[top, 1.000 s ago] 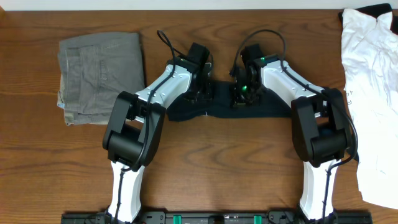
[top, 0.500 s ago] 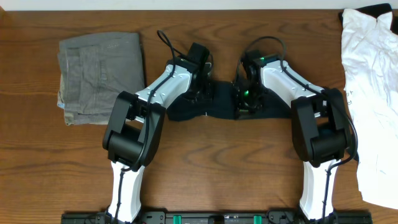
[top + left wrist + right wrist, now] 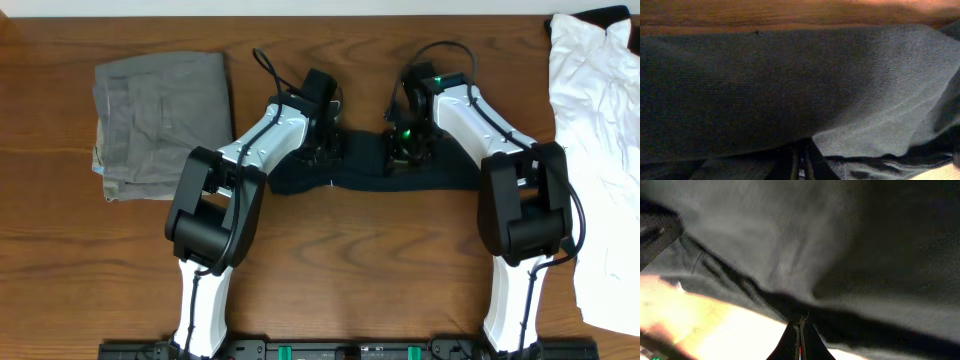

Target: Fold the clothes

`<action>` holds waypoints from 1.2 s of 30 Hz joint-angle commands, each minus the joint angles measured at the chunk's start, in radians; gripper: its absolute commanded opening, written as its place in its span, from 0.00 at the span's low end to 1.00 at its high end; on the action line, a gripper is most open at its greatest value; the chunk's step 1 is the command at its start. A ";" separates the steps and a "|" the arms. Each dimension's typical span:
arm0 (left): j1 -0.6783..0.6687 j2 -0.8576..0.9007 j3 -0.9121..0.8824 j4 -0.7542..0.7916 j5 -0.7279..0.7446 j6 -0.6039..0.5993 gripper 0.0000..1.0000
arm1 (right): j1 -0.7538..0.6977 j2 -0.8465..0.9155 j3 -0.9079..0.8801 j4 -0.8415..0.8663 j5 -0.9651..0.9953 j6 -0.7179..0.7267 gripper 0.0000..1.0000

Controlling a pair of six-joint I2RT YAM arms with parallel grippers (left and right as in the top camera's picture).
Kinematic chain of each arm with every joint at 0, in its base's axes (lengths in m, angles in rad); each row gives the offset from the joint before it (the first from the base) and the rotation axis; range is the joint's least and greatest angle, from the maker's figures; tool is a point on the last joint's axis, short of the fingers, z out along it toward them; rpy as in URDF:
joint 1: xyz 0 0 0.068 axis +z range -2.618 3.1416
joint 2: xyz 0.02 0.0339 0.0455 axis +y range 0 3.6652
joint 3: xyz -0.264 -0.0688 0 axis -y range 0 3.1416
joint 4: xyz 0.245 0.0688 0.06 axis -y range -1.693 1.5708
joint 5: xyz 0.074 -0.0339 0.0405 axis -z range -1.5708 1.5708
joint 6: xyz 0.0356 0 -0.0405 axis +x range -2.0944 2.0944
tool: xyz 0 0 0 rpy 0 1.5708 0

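Observation:
The clothes, a black T-shirt [image 3: 360, 172], lie bunched in a long strip across the middle of the table. My left gripper [image 3: 322, 152] sits on the strip's left part, and my right gripper [image 3: 405, 150] is just over its middle. In the left wrist view the dark fabric [image 3: 765, 85] fills the frame and drapes over my left gripper [image 3: 801, 165], whose fingers are pressed together on cloth. Seen from the right wrist, my right gripper [image 3: 800, 330] is shut, empty, just over a fold edge of the T-shirt [image 3: 790, 240], with bright table below it.
Folded grey-green trousers [image 3: 160, 120] lie at the back left. A white garment [image 3: 600, 150] spreads along the right edge. Bare wooden table [image 3: 350, 260] lies in front of the shirt, between the two arm bases.
My right gripper has moved to the right and slightly toward the back, leaving the fabric in place. The left gripper has stayed in place.

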 commanded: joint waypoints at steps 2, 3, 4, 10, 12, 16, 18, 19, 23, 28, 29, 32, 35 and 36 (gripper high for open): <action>-0.001 0.038 -0.016 -0.006 -0.051 -0.005 0.08 | 0.006 -0.024 0.008 0.013 0.148 0.019 0.01; -0.001 0.038 -0.016 -0.006 -0.051 -0.005 0.08 | 0.006 -0.024 0.005 0.013 0.168 0.019 0.01; -0.001 0.038 -0.016 -0.006 -0.051 -0.005 0.08 | 0.006 -0.024 0.001 0.016 0.179 0.019 0.01; -0.001 0.038 -0.016 -0.006 -0.051 -0.005 0.08 | 0.006 -0.023 -0.036 0.062 0.188 0.019 0.01; -0.001 0.038 -0.016 -0.006 -0.051 -0.005 0.08 | 0.006 -0.023 -0.049 0.073 0.188 0.025 0.01; -0.001 0.038 -0.016 -0.006 -0.051 -0.005 0.08 | 0.006 -0.023 -0.059 0.048 0.162 0.029 0.01; -0.001 0.038 -0.016 -0.006 -0.051 -0.005 0.08 | 0.005 -0.023 -0.058 0.016 0.153 0.029 0.01; -0.001 0.038 -0.016 -0.006 -0.051 -0.005 0.08 | 0.005 -0.025 -0.058 -0.009 0.141 0.028 0.01; -0.001 0.038 -0.016 -0.006 -0.051 -0.005 0.08 | -0.008 -0.029 -0.057 -0.070 0.121 0.018 0.01; -0.001 0.038 -0.016 -0.006 -0.051 -0.005 0.08 | -0.035 -0.029 -0.057 -0.089 0.133 0.007 0.01; -0.001 0.038 -0.016 -0.006 -0.051 -0.005 0.08 | -0.037 -0.029 -0.057 -0.088 0.142 0.007 0.01; -0.001 0.038 -0.016 -0.006 -0.052 -0.005 0.08 | -0.045 -0.029 -0.059 -0.091 0.165 0.011 0.01; -0.001 0.038 -0.016 -0.006 -0.062 -0.005 0.08 | -0.045 -0.029 -0.060 -0.105 0.166 0.011 0.01; -0.001 0.038 -0.016 -0.006 -0.068 -0.005 0.08 | -0.044 -0.029 -0.062 -0.110 0.166 0.012 0.01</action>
